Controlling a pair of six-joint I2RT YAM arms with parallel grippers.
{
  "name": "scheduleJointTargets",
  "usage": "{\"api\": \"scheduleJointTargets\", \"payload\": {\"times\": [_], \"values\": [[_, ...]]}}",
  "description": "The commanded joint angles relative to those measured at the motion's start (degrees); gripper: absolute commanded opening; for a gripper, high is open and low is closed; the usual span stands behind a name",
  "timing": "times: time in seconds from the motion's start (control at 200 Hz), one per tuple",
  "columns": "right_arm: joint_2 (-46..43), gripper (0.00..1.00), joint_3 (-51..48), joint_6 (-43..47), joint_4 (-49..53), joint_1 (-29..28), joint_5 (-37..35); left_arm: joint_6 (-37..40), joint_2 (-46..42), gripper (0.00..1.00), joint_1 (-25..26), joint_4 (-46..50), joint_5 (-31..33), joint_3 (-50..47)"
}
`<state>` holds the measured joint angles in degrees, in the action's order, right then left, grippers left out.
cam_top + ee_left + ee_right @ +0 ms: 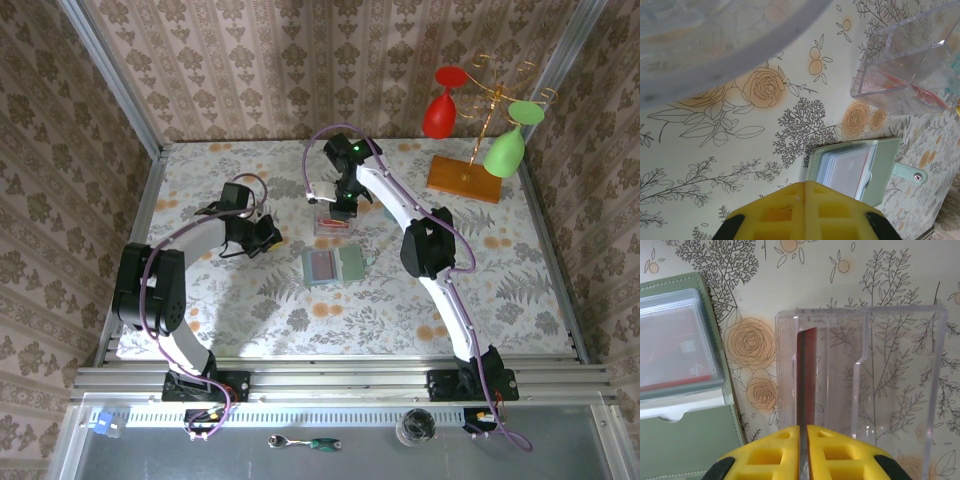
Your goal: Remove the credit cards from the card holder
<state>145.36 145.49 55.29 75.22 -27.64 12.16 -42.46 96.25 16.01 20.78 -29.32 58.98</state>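
**A:** Two grippers, one of them busy. From above, the right gripper (335, 205) hangs over the clear box (333, 226), and the card holder (335, 267) lies open just on its near side. Why there?

**B:** Likely the box is the drop spot, set close so each card travels little. The left gripper (265, 236) rests low, with the holder off to its right and apart from it. I'd say it is parked out of the way.

**A:** Left wrist view?

**B:** Its yellow fingers are pressed together on nothing. The holder lies ahead and to the right of them, with credit cards (847, 170) tucked in its clear sleeves. The box is farther ahead, with something red inside.

**A:** And the right wrist?

**B:** The jaws stand nearly together with a red card (806, 370) between them. The card stands on edge straight ahead, in a slot of the box. I'd judge it is pinched by its edge so that it goes in upright. The holder lies left of the fingers, with more cards showing.
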Motion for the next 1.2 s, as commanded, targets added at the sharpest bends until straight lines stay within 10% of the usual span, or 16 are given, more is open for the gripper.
{"api": "scheduleJointTargets", "payload": {"times": [0.0,0.285,0.48,0.785,1.195], "values": [[-0.59,0.13,-0.59,-1.03,-1.35,-0.22,-1.51,-1.0,-1.81,0.01,-0.45,-0.86,-0.87,-0.89],[-2.74,0.14,-2.09,-2.95,-4.51,-0.31,-2.6,-1.1,-1.38,0.01,-0.39,-1.7,-1.53,-1.09],[-5.7,0.42,-6.06,-3.45,-4.92,-0.66,0.92,-1.09,-1.15,0.01,-0.42,-1.81,-1.87,-0.87],[-6.14,0.5,-9.46,-4.66,-8.86,-1.4,-2.61,-1.14,-1.46,0.01,-0.44,-2.15,-2.23,-1.31],[-8.66,0.43,-13.32,-4.92,-16.4,-1.98,-8.57,-1.05,-1.3,0.01,-0.5,-2.2,-2.33,-1.42]]}}
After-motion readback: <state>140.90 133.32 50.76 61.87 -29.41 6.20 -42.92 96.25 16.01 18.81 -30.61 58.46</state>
